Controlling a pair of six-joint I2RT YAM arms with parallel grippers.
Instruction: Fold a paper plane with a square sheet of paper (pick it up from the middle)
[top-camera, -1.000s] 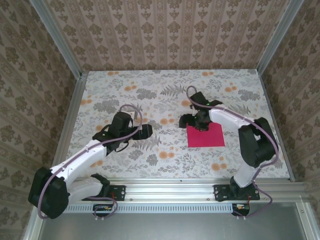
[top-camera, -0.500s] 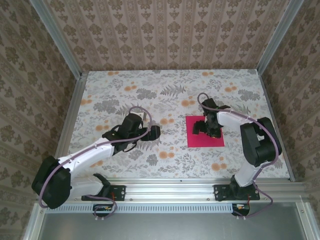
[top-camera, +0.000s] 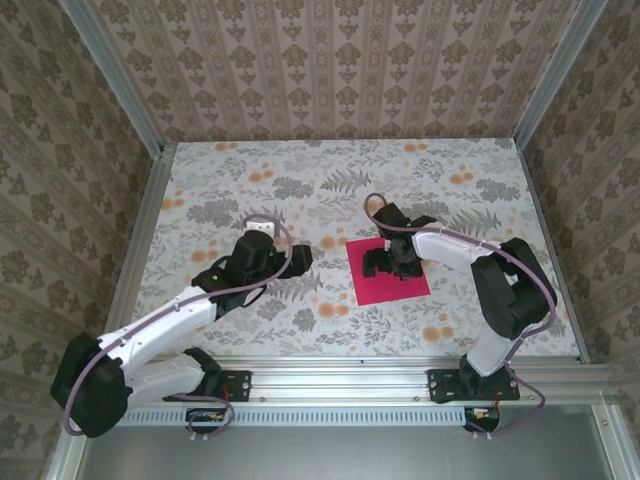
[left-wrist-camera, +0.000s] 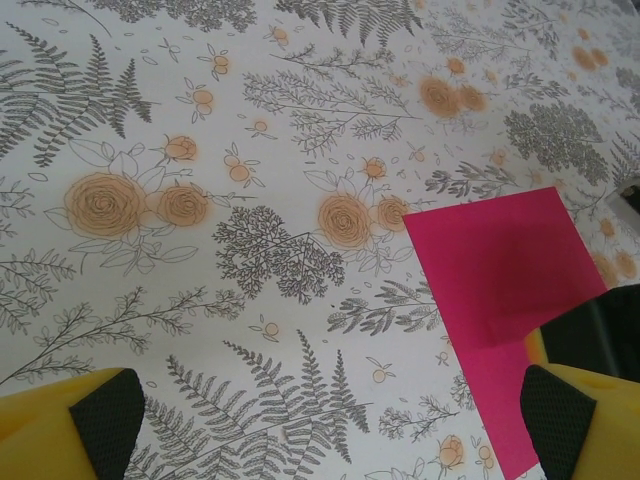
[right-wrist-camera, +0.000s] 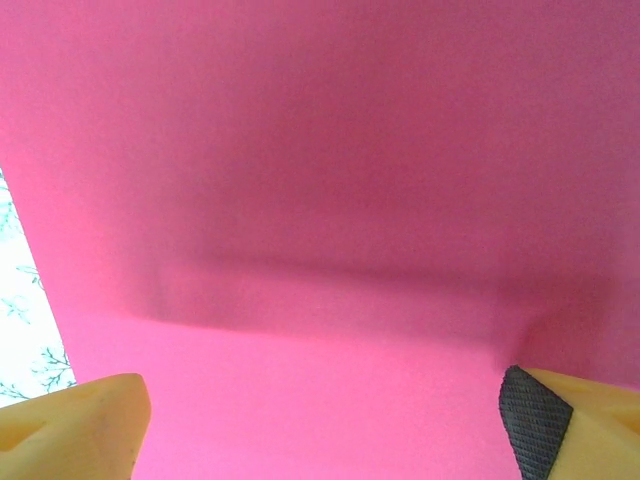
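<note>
Magenta-pink square paper sheet (top-camera: 390, 288) lies flat, slightly skewed, no long axis; I see right gripper (top-camera: 386, 262) over it and left gripper (top-camera: 298, 257) both spread wide.

With jaws spread wide, the left gripper (top-camera: 298, 258) and right gripper (top-camera: 384, 263) both reach inward.

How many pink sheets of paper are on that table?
1. The square sheet of paper lies on the flowered table, right of centre, partly under the right gripper. Nothing suggests another, though the gripper hides a little.
</note>
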